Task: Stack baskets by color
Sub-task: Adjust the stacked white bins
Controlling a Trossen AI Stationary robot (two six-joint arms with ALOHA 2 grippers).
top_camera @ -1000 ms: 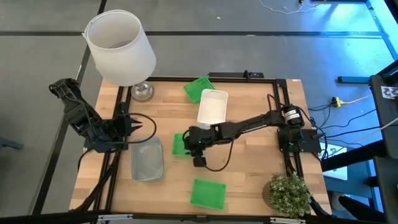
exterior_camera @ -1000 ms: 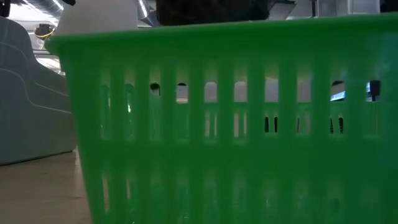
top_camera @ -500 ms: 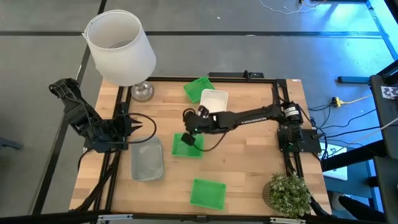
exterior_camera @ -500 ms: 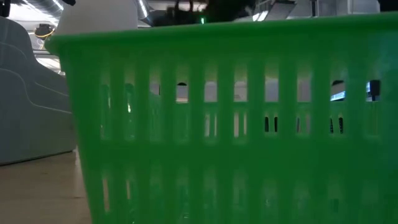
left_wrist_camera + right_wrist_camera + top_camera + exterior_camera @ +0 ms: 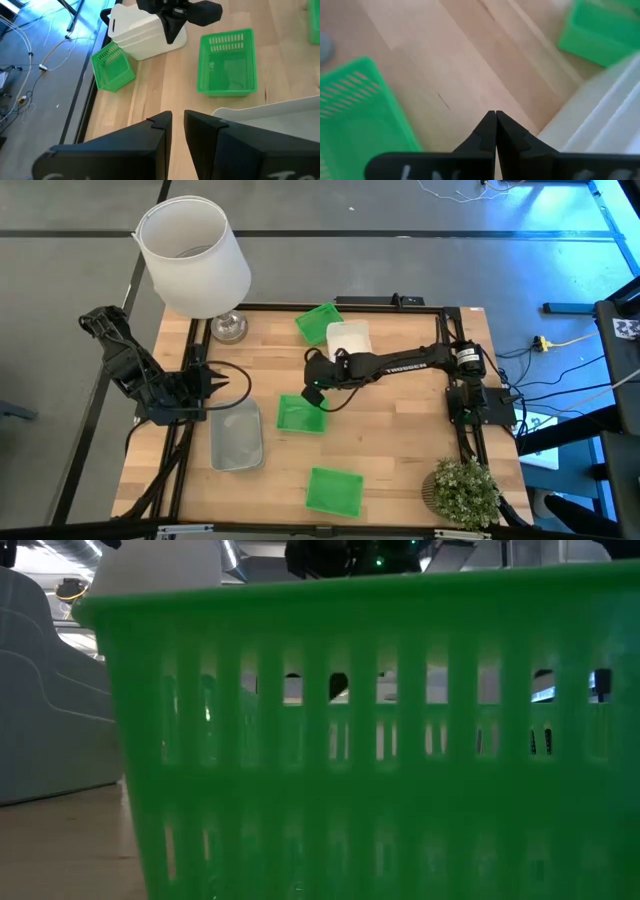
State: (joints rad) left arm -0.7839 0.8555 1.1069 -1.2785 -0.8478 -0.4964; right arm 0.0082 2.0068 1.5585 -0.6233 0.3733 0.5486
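Three green baskets lie apart on the wooden table: one at the far middle [image 5: 318, 320], one in the middle [image 5: 300, 415], one near the front edge [image 5: 333, 490]. White baskets [image 5: 348, 338] sit nested beside the far green one. A translucent grey basket [image 5: 236, 435] lies at the left. My right gripper [image 5: 495, 114] is shut and empty. It hangs over bare wood between the middle green basket [image 5: 355, 110] and the white baskets [image 5: 600, 115]. My left gripper [image 5: 177, 117] waits at the table's left edge, its fingers a narrow gap apart, by the grey basket's rim [image 5: 270, 107].
A large white lampshade [image 5: 192, 255] stands at the far left corner. A small potted plant [image 5: 462, 490] stands at the near right corner. The near green basket's slotted wall [image 5: 370, 740] fills the low view. Bare wood lies between the middle green basket and the plant.
My right gripper has gone from above the middle green basket toward the table's far edge and the white baskets, rolling as it went. The middle green basket, partly covered by the gripper before, now lies almost in full view in the same place.
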